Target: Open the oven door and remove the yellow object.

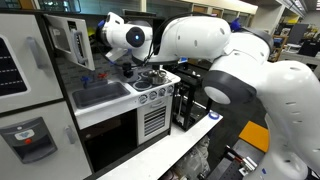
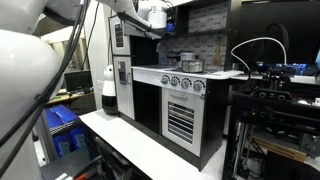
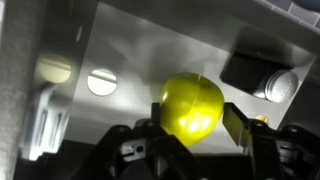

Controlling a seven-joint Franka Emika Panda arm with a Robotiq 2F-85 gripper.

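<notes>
Jaws of my gripper (image 3: 193,122) pinch the round yellow object (image 3: 192,105) above the sink; it shows no long axis.

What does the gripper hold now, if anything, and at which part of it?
The gripper appears to hold the yellow ball above the sink, with one finger pressed on each of its two opposite sides.
</notes>
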